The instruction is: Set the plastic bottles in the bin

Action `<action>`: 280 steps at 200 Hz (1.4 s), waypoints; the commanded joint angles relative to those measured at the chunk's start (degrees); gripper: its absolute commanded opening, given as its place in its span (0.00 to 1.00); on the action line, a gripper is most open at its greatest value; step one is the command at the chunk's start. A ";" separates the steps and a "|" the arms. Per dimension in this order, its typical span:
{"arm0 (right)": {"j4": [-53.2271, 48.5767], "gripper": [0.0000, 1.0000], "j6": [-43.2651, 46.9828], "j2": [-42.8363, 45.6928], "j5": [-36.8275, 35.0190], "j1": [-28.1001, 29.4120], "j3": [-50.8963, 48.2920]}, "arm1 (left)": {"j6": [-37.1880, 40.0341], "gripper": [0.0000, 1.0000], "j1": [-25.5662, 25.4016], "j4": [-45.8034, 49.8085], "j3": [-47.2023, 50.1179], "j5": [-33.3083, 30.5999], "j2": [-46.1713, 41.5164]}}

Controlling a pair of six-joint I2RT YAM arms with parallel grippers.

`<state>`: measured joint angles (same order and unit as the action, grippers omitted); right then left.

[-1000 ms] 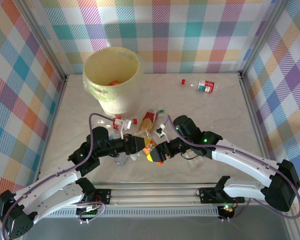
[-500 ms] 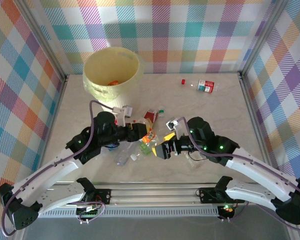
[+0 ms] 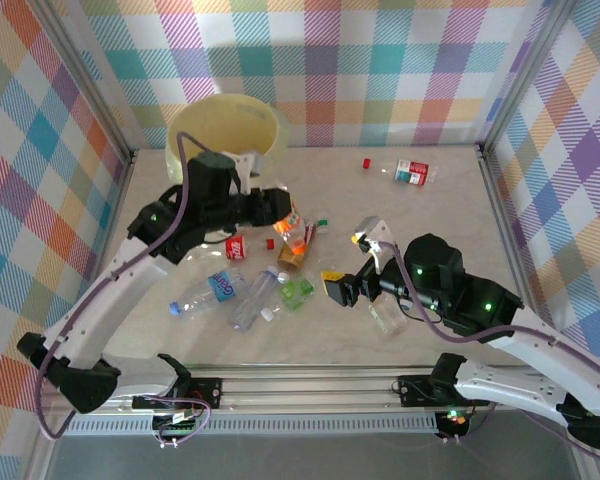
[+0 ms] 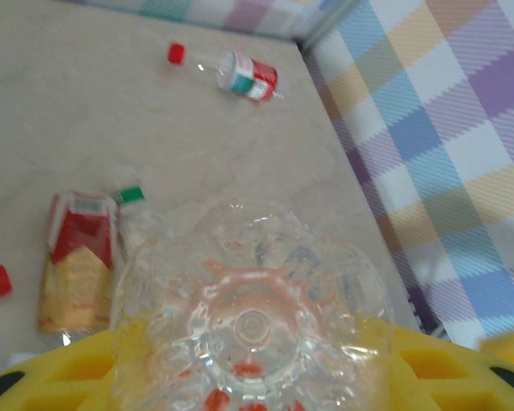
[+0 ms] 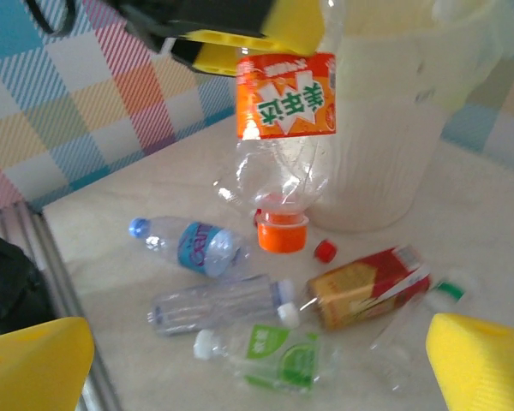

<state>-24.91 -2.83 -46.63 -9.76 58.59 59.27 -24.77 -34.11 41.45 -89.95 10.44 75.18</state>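
So our left jaws are clamped on the base end of the clear plastic bottle with the orange label point(image 5: 286, 94). It's held up off the pale marbled desk point(image 3: 440, 220), just right of the big round pale-yellow bin point(image 5: 385, 154). Its long axis is pretty much upright, with the orange cap pointing down. Our right jaws are spread wide with nothing in them, hovering near the loose bottles point(image 3: 255, 298) lying mid-desk.

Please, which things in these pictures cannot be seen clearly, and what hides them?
- Inside of the bin: top view, the left arm covers its near part.
- Label of the held bottle: left wrist view, its blurred base faces the camera.
- Print on the far bottle: top view, too small to read.
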 commanded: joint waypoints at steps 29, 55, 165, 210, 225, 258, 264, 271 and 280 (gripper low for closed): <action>9.37 1.00 15.24 -1.02 -15.66 8.08 2.79 | 5.68 0.46 9.19 8.57 -16.23 5.22 9.27; 13.91 1.00 18.21 -2.43 -16.87 10.06 3.40 | 5.10 0.46 13.78 9.35 -24.03 6.91 14.56; 23.63 1.00 20.68 -5.70 -15.37 11.62 5.90 | -2.36 0.49 26.05 3.55 -39.40 7.65 29.79; 21.62 1.00 19.52 -6.32 -15.33 11.66 6.74 | -9.20 0.49 30.04 -1.34 -38.67 13.94 34.01; 21.37 1.00 19.10 -6.23 -15.07 11.60 6.59 | -11.60 0.49 30.55 -4.55 -37.04 16.86 33.81; 20.51 1.00 18.37 -6.32 -14.80 11.62 6.92 | -15.83 0.51 31.15 -7.91 -37.95 22.86 34.58; 20.34 1.00 18.17 -6.36 -14.69 11.64 7.00 | -16.95 0.51 31.41 -8.89 -38.00 24.49 34.84; 20.29 1.00 17.96 -6.28 -14.51 11.62 7.00 | -18.41 0.51 31.80 -9.90 -38.02 26.00 35.16; 20.12 1.00 17.78 -6.32 -14.42 11.64 7.08 | -20.01 0.51 32.23 -11.14 -37.98 27.54 35.51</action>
<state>-4.86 16.53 -53.10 -24.82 69.80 64.20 -39.24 -3.27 36.07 -127.44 31.00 109.60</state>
